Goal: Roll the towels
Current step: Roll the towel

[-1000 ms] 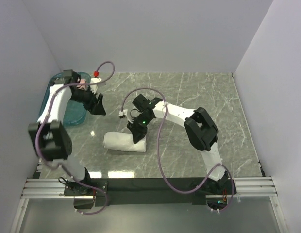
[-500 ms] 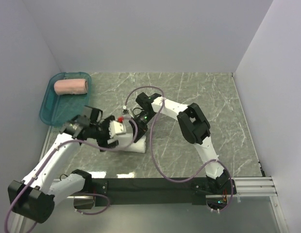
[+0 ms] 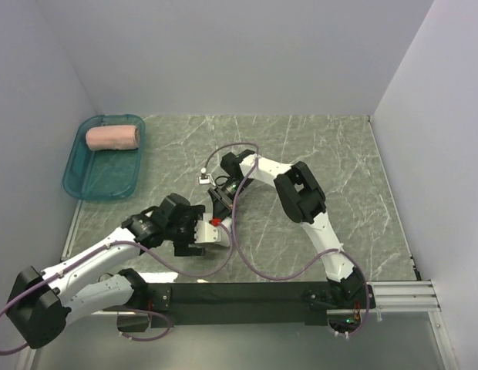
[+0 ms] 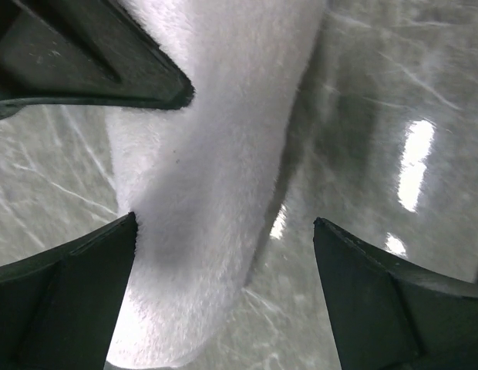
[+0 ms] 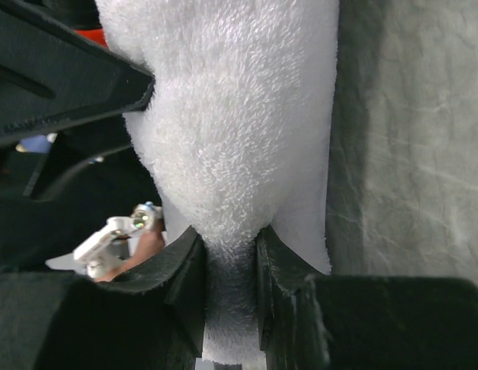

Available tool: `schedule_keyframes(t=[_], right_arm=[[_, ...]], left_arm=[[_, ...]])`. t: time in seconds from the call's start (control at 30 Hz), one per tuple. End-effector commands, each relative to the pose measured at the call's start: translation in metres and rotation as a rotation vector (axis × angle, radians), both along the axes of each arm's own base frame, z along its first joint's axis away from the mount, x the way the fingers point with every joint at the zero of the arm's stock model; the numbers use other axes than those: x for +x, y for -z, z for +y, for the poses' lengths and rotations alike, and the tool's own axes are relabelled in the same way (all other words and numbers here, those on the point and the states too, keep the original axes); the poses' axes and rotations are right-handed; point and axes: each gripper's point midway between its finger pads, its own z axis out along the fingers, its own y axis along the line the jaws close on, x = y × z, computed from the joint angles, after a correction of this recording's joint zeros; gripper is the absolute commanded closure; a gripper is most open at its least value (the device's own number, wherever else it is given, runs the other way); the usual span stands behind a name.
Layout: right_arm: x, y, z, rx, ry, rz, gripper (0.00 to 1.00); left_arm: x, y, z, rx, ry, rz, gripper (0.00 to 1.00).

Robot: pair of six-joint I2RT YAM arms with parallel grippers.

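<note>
Place: robotics lab cell
Enclosure: white panels (image 3: pixel 223 54) around marble-look table (image 3: pixel 324 154)
Mounting: aluminium rail (image 3: pixel 401 294) at table's near edge

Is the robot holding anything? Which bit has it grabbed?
Yes. The right gripper pinches the fluffy white rolled towel near one end. The left gripper sits open around the roll, not squeezing.

The grey marbled table (image 3: pixel 331 154) bears a teal tray (image 3: pixel 73 173) far left and a rolled white towel (image 4: pixel 216 193).

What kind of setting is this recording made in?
Probably a lab robot cell: plain white walls box in a marble-patterned tabletop, with two arms bolted to an aluminium rail, working a white towel.
</note>
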Motion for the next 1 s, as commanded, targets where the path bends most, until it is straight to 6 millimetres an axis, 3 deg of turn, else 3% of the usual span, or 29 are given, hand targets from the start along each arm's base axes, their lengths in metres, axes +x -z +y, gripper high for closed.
schedule_keyframes(t=[0.0, 0.23, 0.47, 0.53, 0.67, 0.73, 0.77, 0.83, 0.87, 0.97], right_arm=[[-0.004, 0.081, -0.031, -0.231, -0.071, -0.079, 1.00], [-0.005, 0.087, -0.033, -0.238, -0.077, -0.070, 1.00], [-0.006, 0.091, -0.032, -0.236, -0.083, -0.051, 1.00], [-0.006, 0.091, -0.032, -0.236, -0.084, -0.050, 1.00], [-0.007, 0.089, -0.035, -0.242, -0.088, -0.062, 1.00], [-0.008, 0.085, -0.039, -0.250, -0.095, -0.066, 0.92], [-0.008, 0.082, -0.040, -0.250, -0.093, -0.064, 0.81], [-0.005, 0.071, -0.044, -0.246, -0.085, -0.062, 0.72], [0.001, 0.068, -0.049, -0.246, -0.070, -0.062, 0.56], [0.016, 0.053, -0.059, -0.243, -0.034, -0.082, 0.41]], left_arm=[[0.017, 0.004, -0.011, -0.025, -0.041, -0.106, 0.00], [0.030, 0.031, -0.010, 0.025, -0.060, -0.182, 0.01], [0.017, 0.055, -0.018, 0.046, 0.018, -0.152, 0.05], [0.014, 0.066, -0.017, 0.073, 0.034, -0.125, 0.10], [0.013, 0.083, -0.011, 0.128, 0.028, -0.098, 0.10], [0.008, 0.091, -0.008, 0.157, 0.027, -0.055, 0.19], [0.007, 0.092, -0.007, 0.167, 0.023, -0.043, 0.24], [0.003, 0.093, -0.004, 0.187, 0.022, -0.010, 0.36], [0.000, 0.094, -0.003, 0.195, 0.029, 0.003, 0.40], [-0.010, 0.096, 0.005, 0.231, 0.033, 0.050, 0.54]])
